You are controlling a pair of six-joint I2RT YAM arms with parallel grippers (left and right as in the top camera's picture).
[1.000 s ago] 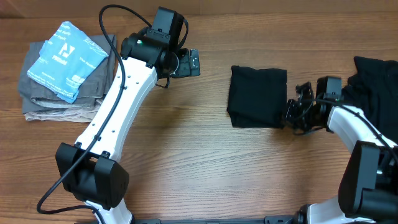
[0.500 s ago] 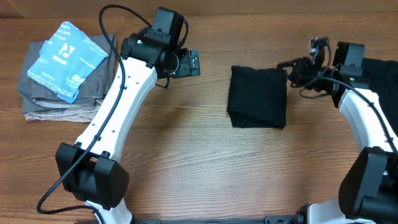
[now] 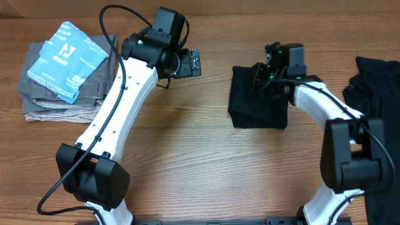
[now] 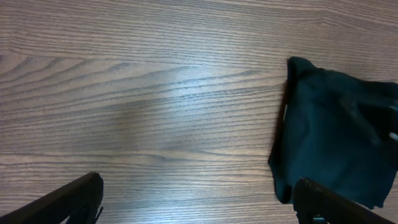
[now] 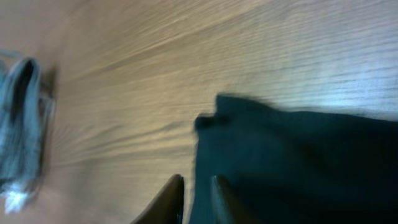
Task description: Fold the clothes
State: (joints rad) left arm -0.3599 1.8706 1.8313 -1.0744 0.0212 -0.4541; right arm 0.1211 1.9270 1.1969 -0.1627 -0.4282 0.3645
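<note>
Tabletop (image 3: pixel 187 144) of wood grain spans everything beneath my two arms. At its right edge lies a heap of unfolded black clothes (image 3: pixel 378 81). At the far left sits a folded grey stack (image 3: pixel 44 103) with a blue printed packet (image 3: pixel 65 59) lying on top. Near the middle lies a folded black garment (image 3: pixel 253 106), roughly square and flat on the wood. My right gripper (image 3: pixel 262 76) hangs over that garment's upper right corner. In the wrist view its fingers (image 5: pixel 171 194) stand close together with a narrow gap, but blur keeps me from telling whether they pinch cloth. My left gripper (image 4: pixel 199 208) is spread wide over bare wood, left of the garment, holding nothing.
</note>
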